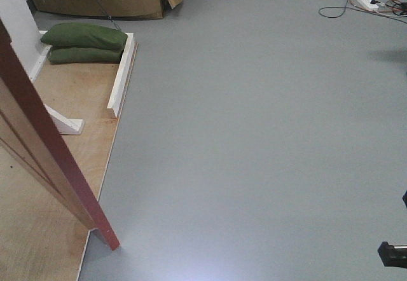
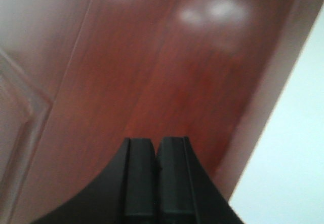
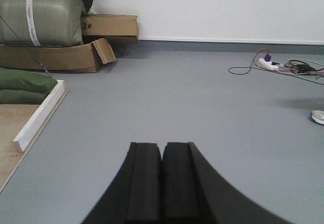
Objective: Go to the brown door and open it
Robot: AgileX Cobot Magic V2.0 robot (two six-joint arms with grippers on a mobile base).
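Observation:
The brown door (image 1: 44,147) stands at the left of the front view, swung out over the plywood so its reddish edge shows, its bottom corner near the grey floor. The left wrist view is filled by the glossy reddish-brown door face (image 2: 152,72), with a recessed panel at the left. My left gripper (image 2: 157,142) is shut and empty, close to the door face. My right gripper (image 3: 162,145) is shut and empty, pointing over the grey floor. Only a dark piece of the right arm (image 1: 393,253) shows in the front view. The door's handle is out of view.
A pale plywood floor panel (image 1: 70,96) with white battens (image 1: 122,74) lies at the left, with green sandbags (image 1: 86,42) on it. Cardboard boxes (image 1: 95,1) stand at the back left. A power strip with cables (image 1: 372,2) lies at the back right. A white wall (image 2: 288,173) is beside the door.

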